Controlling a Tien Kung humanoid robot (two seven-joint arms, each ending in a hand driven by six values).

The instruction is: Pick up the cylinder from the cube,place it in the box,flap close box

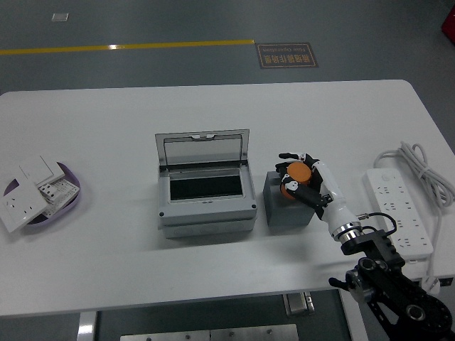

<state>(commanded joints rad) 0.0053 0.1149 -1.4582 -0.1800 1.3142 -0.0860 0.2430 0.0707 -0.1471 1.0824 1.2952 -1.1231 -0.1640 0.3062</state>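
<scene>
An orange cylinder (296, 176) stands on top of a dark grey cube (286, 206) right of the table's middle. My right hand (304, 179) reaches in from the lower right and its white and black fingers are curled around the cylinder, which rests on the cube. A grey box (206, 210) sits to the left of the cube. Its clear flap lid (202, 150) stands open at the back and its dark inside shows. My left arm is out of view.
A purple dish (65, 202) holding white switch and socket parts sits at the far left. A white power strip (399, 212) with a coiled cable (425, 168) lies at the right edge. The table's near edge runs just below my right arm.
</scene>
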